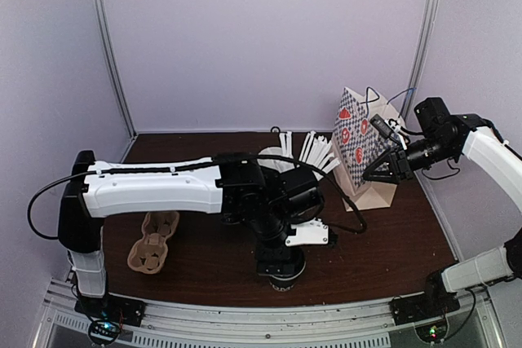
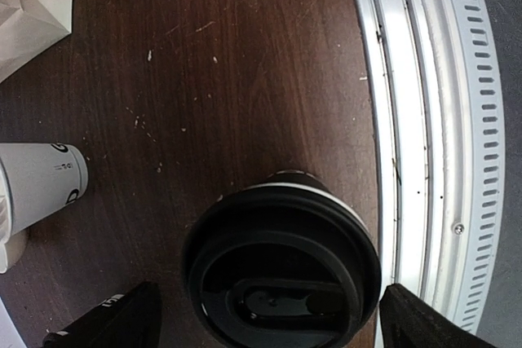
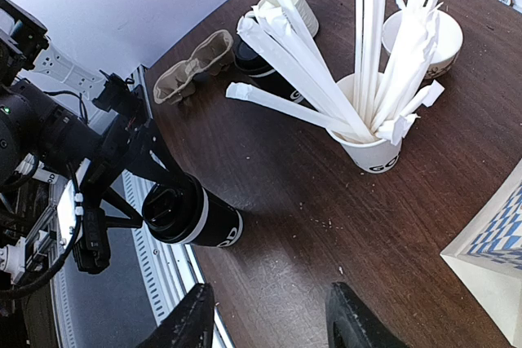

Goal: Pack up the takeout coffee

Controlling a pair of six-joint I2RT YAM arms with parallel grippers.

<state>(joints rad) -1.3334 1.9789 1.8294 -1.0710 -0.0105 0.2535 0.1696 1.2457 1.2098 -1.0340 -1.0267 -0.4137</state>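
One black takeout cup with a black lid [image 2: 281, 270] stands near the table's front edge; it also shows in the right wrist view [image 3: 192, 218] and the top view [image 1: 281, 273]. My left gripper [image 2: 261, 323] is open directly above it, one finger on each side of the lid with a gap on both sides. A second black lidded cup [image 3: 259, 63] stands farther back, partly hidden behind stirrers. My right gripper [image 3: 273, 323] is open and empty, held above the table next to the patterned paper bag [image 1: 365, 140].
A white cup of wrapped stirrers [image 3: 371, 148] stands mid-table. A cream mug [image 3: 300, 7] is behind it. A cardboard cup carrier [image 1: 153, 242] lies at the left. The metal rail [image 2: 424, 120] runs along the front edge.
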